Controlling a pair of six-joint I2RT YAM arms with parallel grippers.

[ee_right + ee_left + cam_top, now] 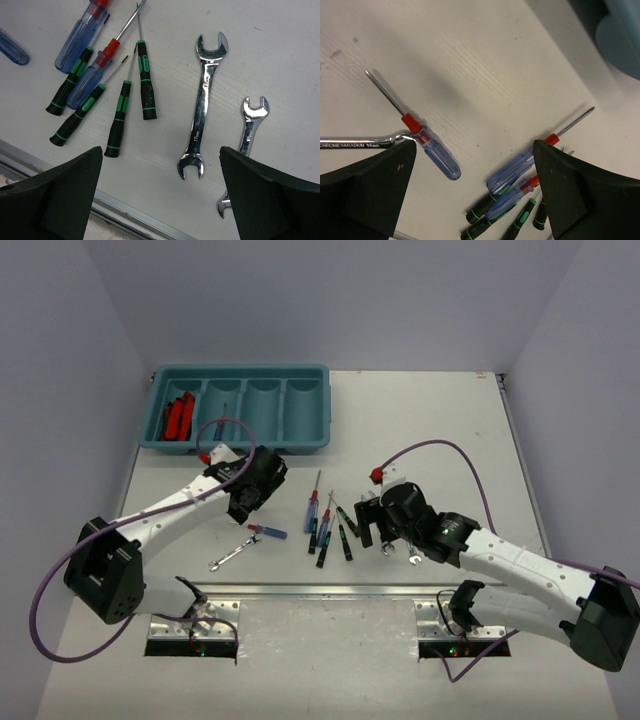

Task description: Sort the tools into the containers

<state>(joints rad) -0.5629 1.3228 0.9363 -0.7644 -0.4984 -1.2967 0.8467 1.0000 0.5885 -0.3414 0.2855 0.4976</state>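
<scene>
The teal tray (290, 442) stands at the back left with four compartments. Red-and-black pliers (179, 417) lie in the leftmost one and a thin screwdriver (222, 420) in the second. My left gripper (250, 502) is open and empty above the table, with a red/blue screwdriver (432, 150) and a silver wrench (360, 144) by its left finger. A cluster of red/blue and black/green screwdrivers (325, 515) lies between the grippers. My right gripper (372, 525) is open and empty above a 17 mm wrench (204, 105), with a smaller wrench (247, 145) to its right.
A metal rail (320, 590) runs along the table's near edge. Purple cables loop off both wrists. A corner of the tray (620, 35) shows in the left wrist view. White walls close in the table at the back and sides.
</scene>
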